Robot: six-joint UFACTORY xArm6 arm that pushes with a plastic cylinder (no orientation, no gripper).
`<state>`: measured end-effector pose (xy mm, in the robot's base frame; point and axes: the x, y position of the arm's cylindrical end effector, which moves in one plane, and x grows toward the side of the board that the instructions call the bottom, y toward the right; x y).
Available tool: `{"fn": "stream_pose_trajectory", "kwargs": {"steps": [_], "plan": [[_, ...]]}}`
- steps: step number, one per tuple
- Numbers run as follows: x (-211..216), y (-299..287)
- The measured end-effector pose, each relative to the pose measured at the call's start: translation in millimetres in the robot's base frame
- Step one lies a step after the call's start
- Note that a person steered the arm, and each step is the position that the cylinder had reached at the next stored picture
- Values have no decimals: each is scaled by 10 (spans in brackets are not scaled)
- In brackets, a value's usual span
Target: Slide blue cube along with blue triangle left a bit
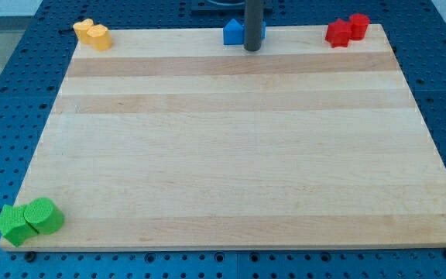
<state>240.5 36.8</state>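
A pale wooden board [231,139] is seen lying on a blue perforated table [6,93], with small coloured blocks gathered at its edges. At the view's top centre, a blue triangle-topped block [233,31] sits at the board's far edge, and a second blue piece, taken to be the blue cube [262,29], is largely hidden behind the dark rod, only a sliver showing at the rod's right. My tip [252,49] is planted on the board just in front of the blue pair, at the triangle's right corner; whether it touches either block cannot be told. No gripper is fitted, so nothing is clenched or grasped; the rod merely rests point-down, free of any load. Two yellow blocks [92,34] are seen at the top left corner, two red blocks [347,29] at the top right, and two green blocks [28,221] at the bottom left, all well apart from the blue pair. Several risks are judged likely: since both blue blocks lie at the very edge, a leftward push applied from the near side could send one off the board; a push started between the two could separate them, carrying only the triangle left; and an off-centre contact could spin the cube rather than slide it.
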Motion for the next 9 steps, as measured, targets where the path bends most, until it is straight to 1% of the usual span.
{"fn": "stream_pose_trajectory", "kwargs": {"steps": [1,2,3,4,5,6,7,8,9], "plan": [[-34,0],[136,0],[373,-124],[395,-576],[398,-704],[398,-740],[488,-819],[750,-786],[821,-777]]}}
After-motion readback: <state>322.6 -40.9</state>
